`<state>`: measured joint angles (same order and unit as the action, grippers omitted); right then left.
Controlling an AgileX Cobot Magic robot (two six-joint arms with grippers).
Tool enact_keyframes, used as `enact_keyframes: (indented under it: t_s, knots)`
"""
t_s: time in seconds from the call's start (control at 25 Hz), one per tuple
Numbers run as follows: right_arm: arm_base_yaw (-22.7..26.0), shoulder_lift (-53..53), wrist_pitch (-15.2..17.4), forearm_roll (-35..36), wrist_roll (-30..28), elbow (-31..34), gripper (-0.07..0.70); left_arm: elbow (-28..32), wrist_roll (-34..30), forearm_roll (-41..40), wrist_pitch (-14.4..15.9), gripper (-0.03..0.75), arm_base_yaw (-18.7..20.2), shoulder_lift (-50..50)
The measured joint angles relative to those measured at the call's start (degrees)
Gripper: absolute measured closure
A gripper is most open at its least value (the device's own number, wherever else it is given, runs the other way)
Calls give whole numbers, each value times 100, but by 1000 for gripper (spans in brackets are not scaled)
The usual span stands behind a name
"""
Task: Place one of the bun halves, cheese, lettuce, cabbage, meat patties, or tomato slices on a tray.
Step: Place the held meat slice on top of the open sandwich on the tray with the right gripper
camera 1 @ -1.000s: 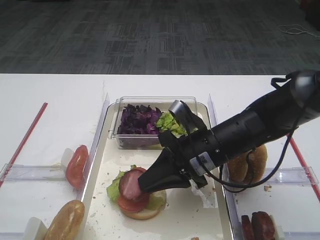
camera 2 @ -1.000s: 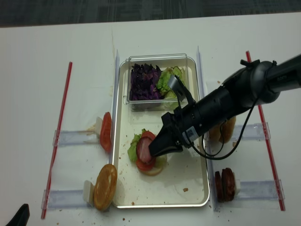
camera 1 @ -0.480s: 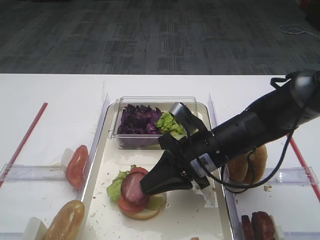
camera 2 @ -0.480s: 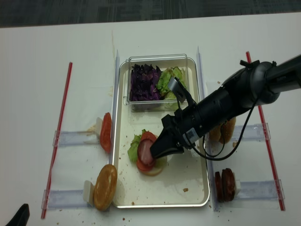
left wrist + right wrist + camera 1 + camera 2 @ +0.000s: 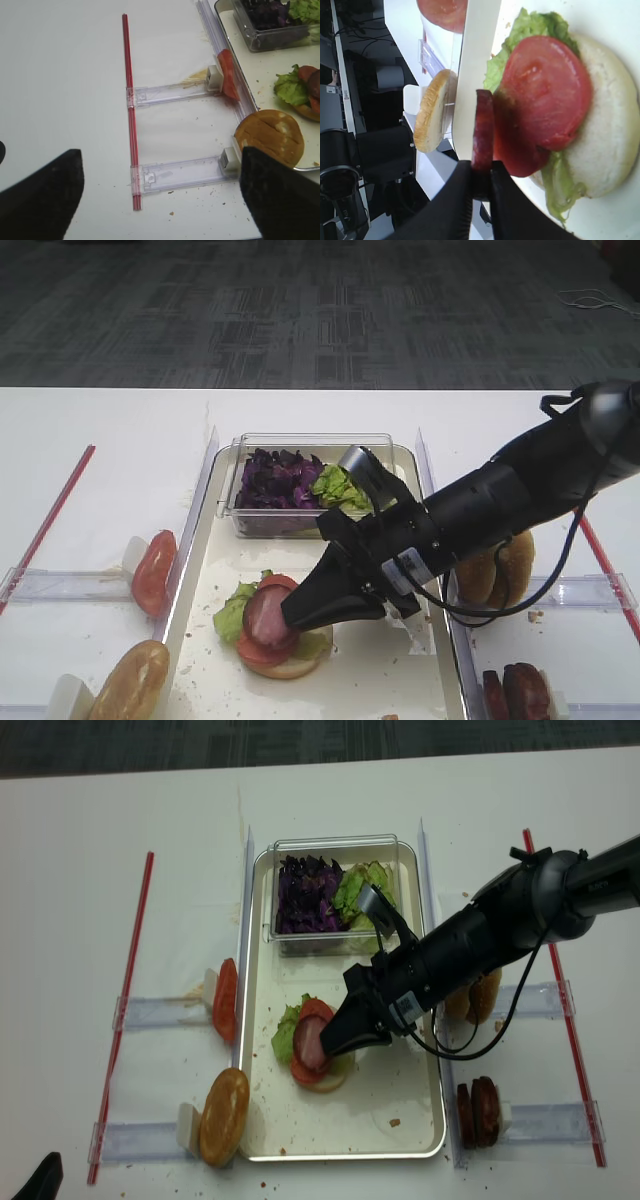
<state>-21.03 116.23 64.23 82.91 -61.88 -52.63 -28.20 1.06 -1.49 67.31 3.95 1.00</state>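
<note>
Meat patty (image 5: 483, 131) (edge-on) in right hand (image 5: 479, 181)

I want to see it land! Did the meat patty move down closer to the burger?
Yes. The meat patty, pinched by the right gripper, dropped slightly lower toward the tomato slice, judged against the tray.

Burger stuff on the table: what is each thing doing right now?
right pincer: shut on a meat patty.
meat patty: held on edge above the stack.
tomato slice: lying flat on the bun.
bottom bun half: cut face up on the tray.
clear tub: open, holding cabbage and lettuce.
</note>
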Motion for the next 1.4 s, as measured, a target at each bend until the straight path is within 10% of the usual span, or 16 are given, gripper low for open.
enact_keyframes:
  t_s: [0.48,1.04,1.4]
  knots:
    - [0,0,-24,0,19,0,488,0,0,0,0,99,0,0]
    - [0,0,-87,0,32,0,73,0,0,0,0,99,0,0]
    - [0,0,-87,35,54,0,37,0,0,0,0,99,0,0]
